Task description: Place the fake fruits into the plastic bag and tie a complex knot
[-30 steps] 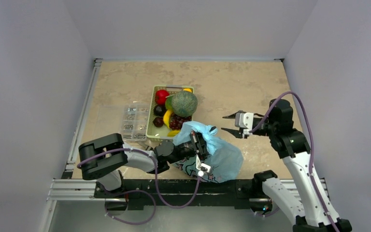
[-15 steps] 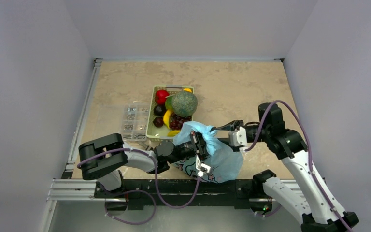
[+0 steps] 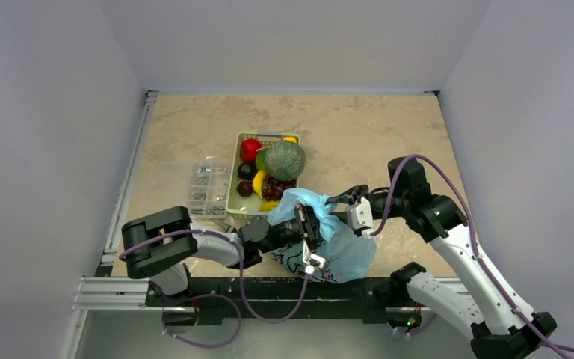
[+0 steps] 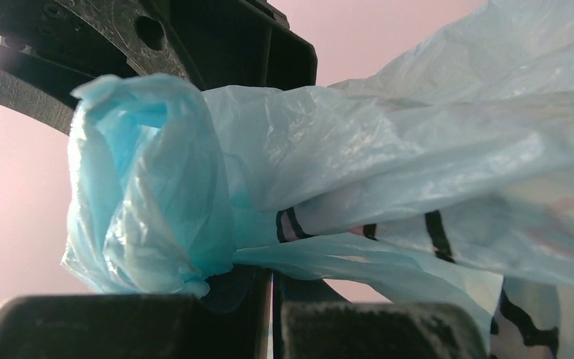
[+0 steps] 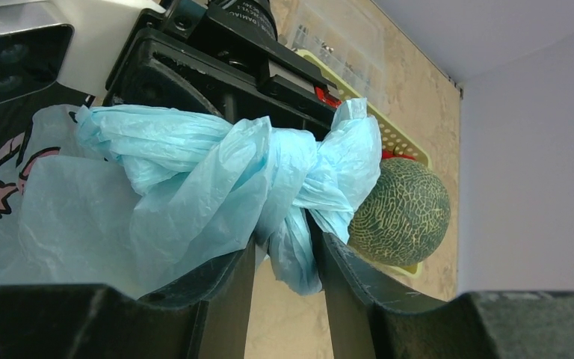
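Though within tool [image 5: 287, 250] — knot [image 5: 299, 176] near basket [image 5: 397, 139]

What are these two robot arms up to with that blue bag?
They are working on a light-blue plastic bag. The left gripper is clamped shut on its bunched plastic. The right gripper has its fingers on either side of a twisted knot in it; whether they pinch it is unclear. The fake fruits I can see sit in the green basket, not the bag.
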